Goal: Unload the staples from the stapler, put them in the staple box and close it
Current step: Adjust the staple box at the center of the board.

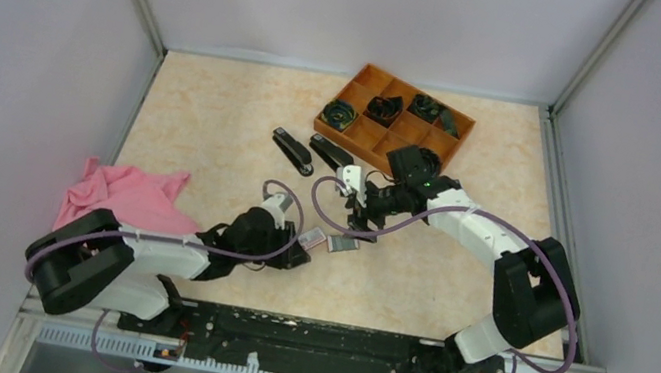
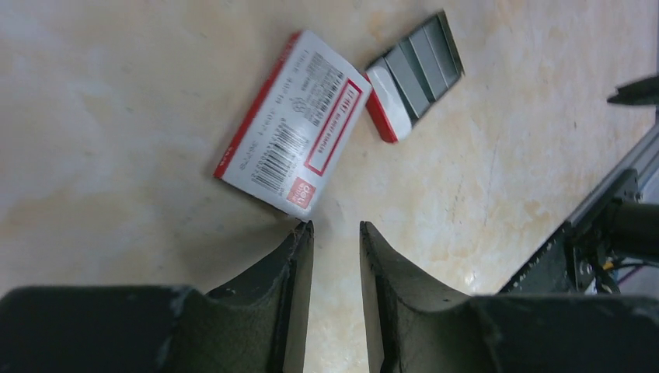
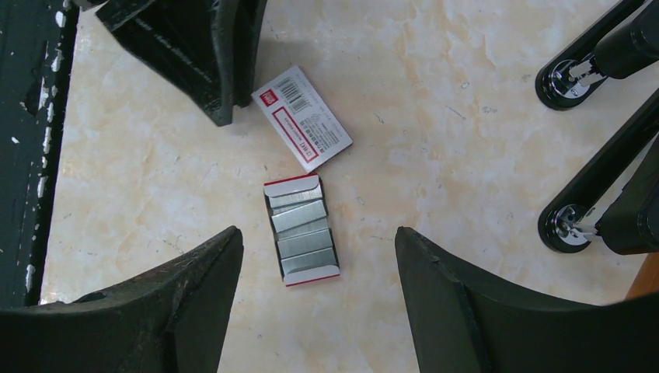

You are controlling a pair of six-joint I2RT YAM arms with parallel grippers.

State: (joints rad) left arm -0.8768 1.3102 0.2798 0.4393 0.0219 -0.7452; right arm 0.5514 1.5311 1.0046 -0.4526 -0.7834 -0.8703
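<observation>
Right gripper [image 3: 317, 233] was spread wide with nothing between the fingers, hanging directly over the staples [image 3: 300, 231]. Its own wrist view showed them best: several silvery ribbed strips packed side by side in a small open drawer [image 3: 289, 186] with a white, red-edged end, lying flat on the table [image 3: 435, 101].

Left gripper [image 2: 336, 227] was down low, its jaws narrowed to a slim gap and gripping nothing. Its tips sat right at a corner of the white and red box sleeve [image 2: 291, 124]; whether they touched it could not be told. That camera showed the barcode and print largest, with the drawer just beside the sleeve's far corner.

From above, sleeve and drawer shrank to two small pale shapes between the grippers. That view alone took in the first black stapler [image 1: 292, 151] and the second black stapler [image 1: 331, 152] nearly whole, lying side by side beyond the grippers. Past them sat the orange divided tray [image 1: 340, 94], and a pink cloth [image 1: 127, 196] lay far left.
</observation>
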